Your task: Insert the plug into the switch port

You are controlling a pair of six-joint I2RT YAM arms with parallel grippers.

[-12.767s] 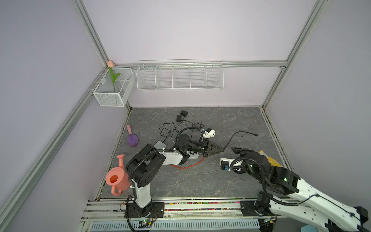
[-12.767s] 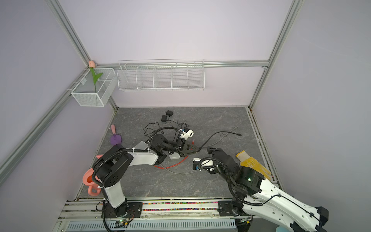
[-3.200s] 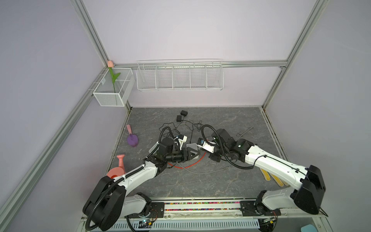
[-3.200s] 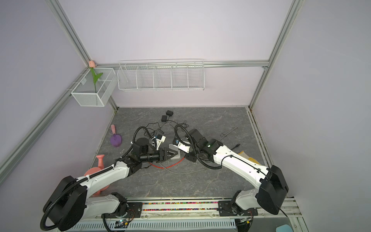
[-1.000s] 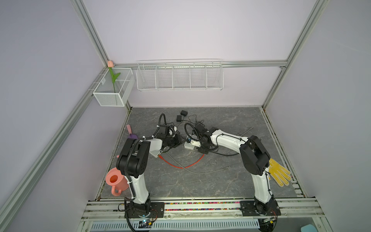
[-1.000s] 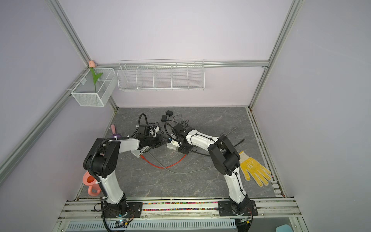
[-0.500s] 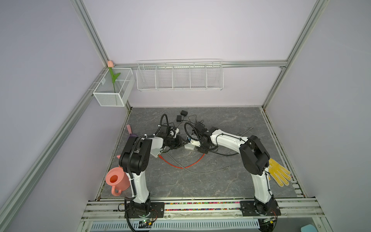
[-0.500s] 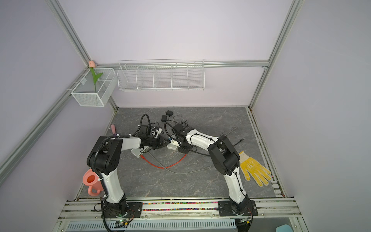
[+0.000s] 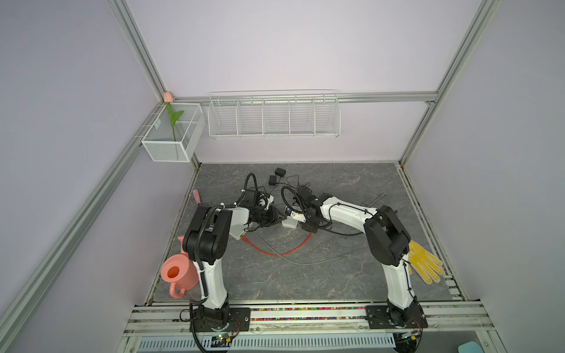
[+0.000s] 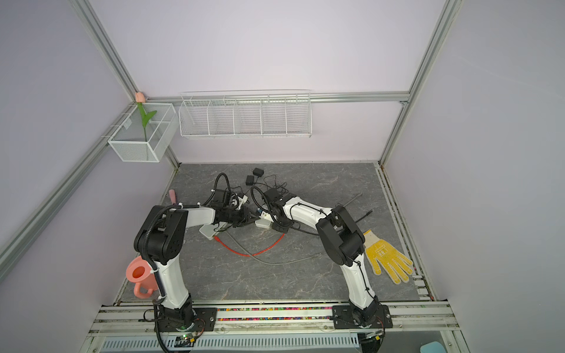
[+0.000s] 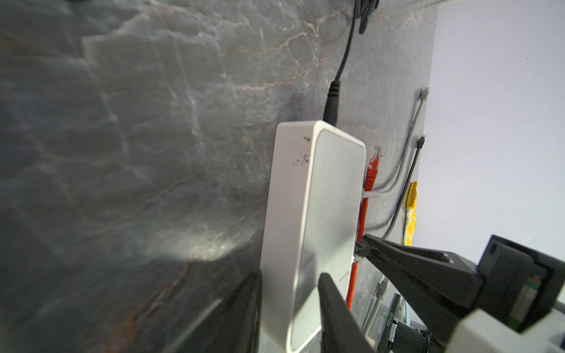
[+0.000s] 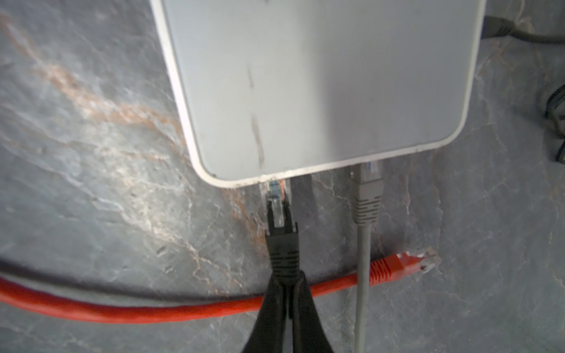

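Nearest the front rail, a salmon watering can (image 10: 140, 275) stands at the left edge of the grey stone-patterned table (image 9: 275, 281). A yellow work glove (image 10: 386, 259) lies flat at the right, and the grey mark printed on its back is too small to read. Further in, a red patch cable (image 9: 282, 253) curves across the table, its red plug (image 12: 400, 264) lying loose near the ports.

At mid-table lies the white network switch (image 12: 321, 76). The left gripper (image 11: 289, 275) pinches its long edge opposite the ports, one finger (image 11: 333, 305) on the top face and the other low against the side. The right gripper (image 12: 286, 279) is pressed together on the boot tail of the black Ethernet plug (image 12: 277, 214).

The plug's long axis runs in line with those fingers, square to the port edge. Its clear tip points into a port mouth and meets it, though how deep it sits is unclear. A grey plug (image 12: 367, 195) occupies a port just beside it, and a black power plug (image 11: 331, 104) enters the switch's end.

Beyond lie two black adapters (image 9: 280, 171). On the back wall hangs a white wire basket (image 9: 273, 116), and on the left wall a mesh box (image 9: 166, 152) holding a tulip (image 9: 172, 122).
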